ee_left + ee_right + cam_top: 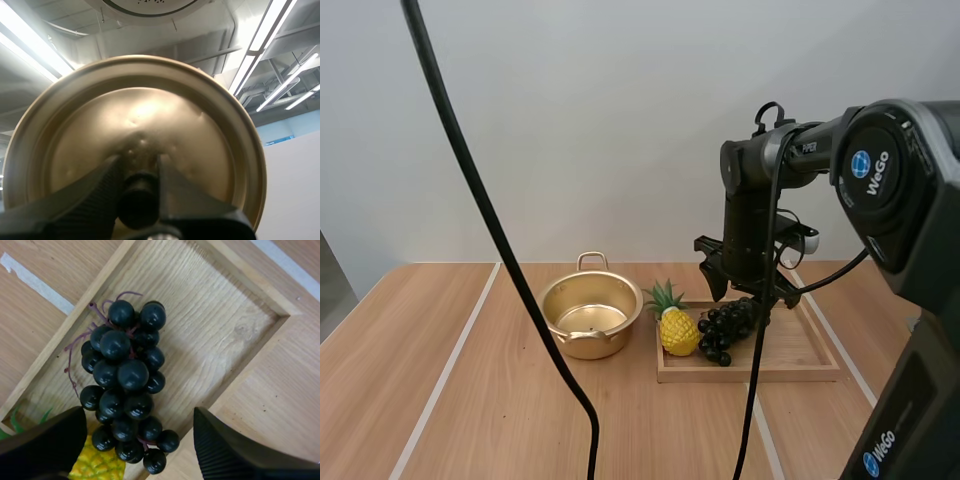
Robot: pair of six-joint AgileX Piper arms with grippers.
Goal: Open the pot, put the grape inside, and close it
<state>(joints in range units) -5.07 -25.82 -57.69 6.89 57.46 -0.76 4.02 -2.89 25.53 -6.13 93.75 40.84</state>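
A gold pot (590, 317) stands uncovered on the table, left of the wooden tray (800, 352). A bunch of dark grapes (725, 328) (127, 385) lies in the tray beside a toy pineapple (677, 324) (95, 465). My right gripper (752, 292) (140, 440) hangs just above the grapes, open, its fingers standing wide apart on either side of the bunch. My left gripper (139, 192) is shut on the black knob of the gold lid (150, 125), whose top face is turned toward the wrist camera.
The tray's raised rim (65, 327) surrounds the grapes. Pale strips (450, 365) run across the wooden tabletop. Open table lies left and in front of the pot.
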